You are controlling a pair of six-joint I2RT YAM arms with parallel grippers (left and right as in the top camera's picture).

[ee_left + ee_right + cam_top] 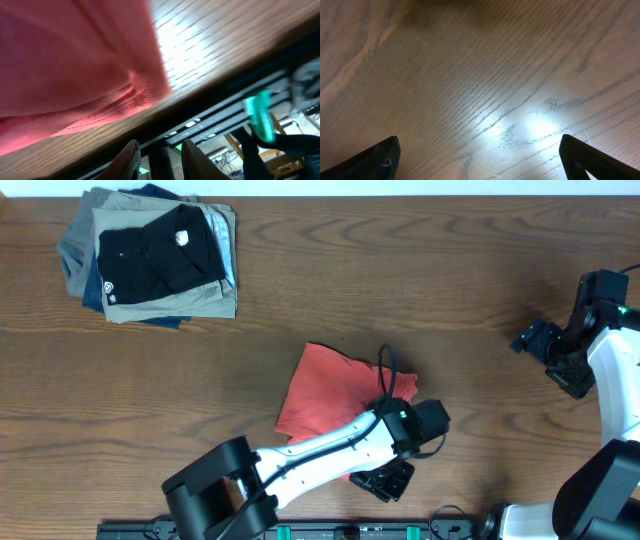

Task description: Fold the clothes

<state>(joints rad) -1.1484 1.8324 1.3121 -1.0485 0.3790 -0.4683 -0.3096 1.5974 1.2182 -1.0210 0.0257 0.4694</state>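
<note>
Far left, back corner of the bench: stack of folded garments. A black one lies on top with a small white tag. The stack is well apart from everything else.

Centre: the red T-shirt lies on the bench in a loose, rumpled heap, roughly oblong and tilted. My left arm crosses over its lower right part. A black cable from that arm loops above the shirt's right edge.

Left gripper: just right of and below the shirt, close to the front edge of the bench, pointing toward that edge. The left wrist view is blurred. There the red cloth fills the upper left, its folded edge resting on the wood, and the bench edge runs diagonally below it. The gripper shows only its two fingertips at the bottom of the frame. They stand a little apart and I see no cloth between them, so I log it as released, not grasping the shirt.

Right gripper: far right of the bench, well apart from the shirt. In the right wrist view, the gripper has its two fingers spread to opposite corners of the frame, fully released. Only bare wood grain with a bright glare patch lies under it.
</note>
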